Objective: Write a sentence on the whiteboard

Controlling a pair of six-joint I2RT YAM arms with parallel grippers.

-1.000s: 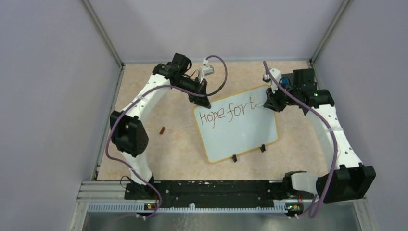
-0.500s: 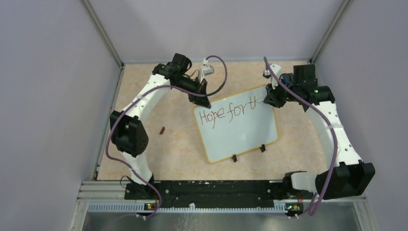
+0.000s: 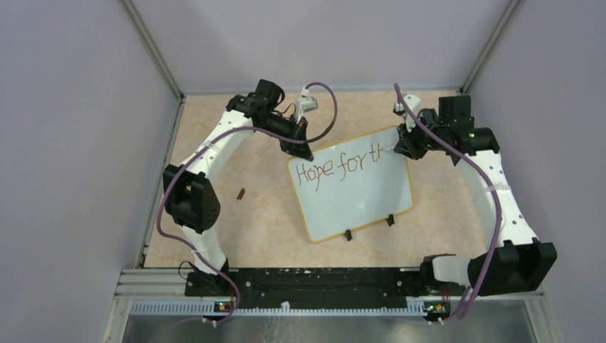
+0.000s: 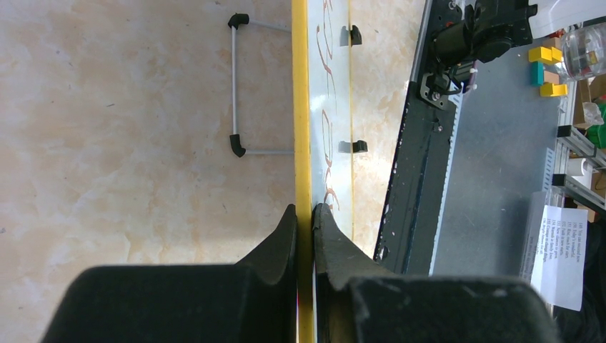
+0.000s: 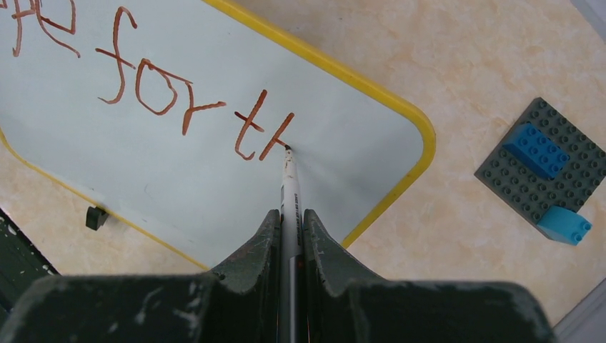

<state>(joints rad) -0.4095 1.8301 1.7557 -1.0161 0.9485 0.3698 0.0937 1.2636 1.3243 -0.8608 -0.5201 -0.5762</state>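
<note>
A: Where is your whiteboard now?
B: It is in the middle of the worktop, propped up on its feet. Your left end effector is clenched on the yellow rim at the top corner. Your right end effector is clenched on the marker, and the tip touches the whiteboard at the "h".
A: What could go wrong?
B: The sentence reads "Hope for th", and the rim is near. If you write straight on, letters may run off the edge. If you push too hard, the whiteboard may slip or tip in your left grip, and the line will wobble.
A: How many things do you have?
B: One whiteboard with two black feet, one marker, one grey studded plate, two blue bricks and two arms
</note>
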